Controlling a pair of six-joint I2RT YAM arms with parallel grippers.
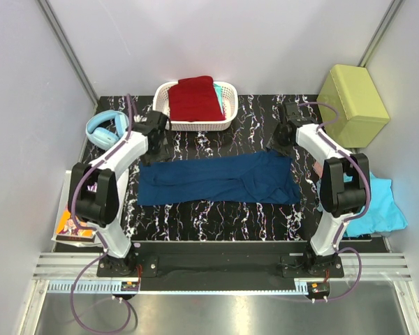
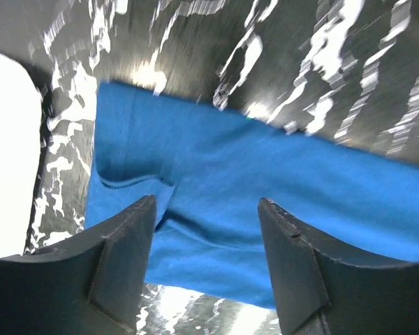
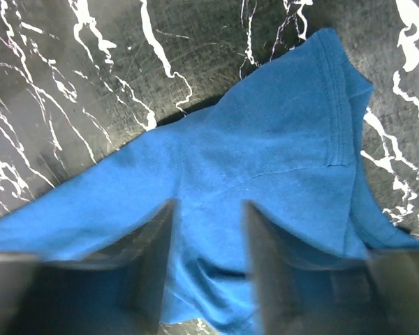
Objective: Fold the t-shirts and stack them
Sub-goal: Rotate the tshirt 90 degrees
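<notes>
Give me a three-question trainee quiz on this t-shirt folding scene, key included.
1. True or false: the dark red t-shirt lies in the white basket.
2. The crumpled turquoise t-shirt beside an arm lies on the robot's: A) left, B) right.
3. Which t-shirt do the left gripper and right gripper, both open, hang above?
Key: 1 true; 2 B; 3 the navy blue t-shirt.

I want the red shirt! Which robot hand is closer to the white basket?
Left. The left gripper hangs by the white basket, at its left corner; the right gripper is farther off on the other side.
</notes>
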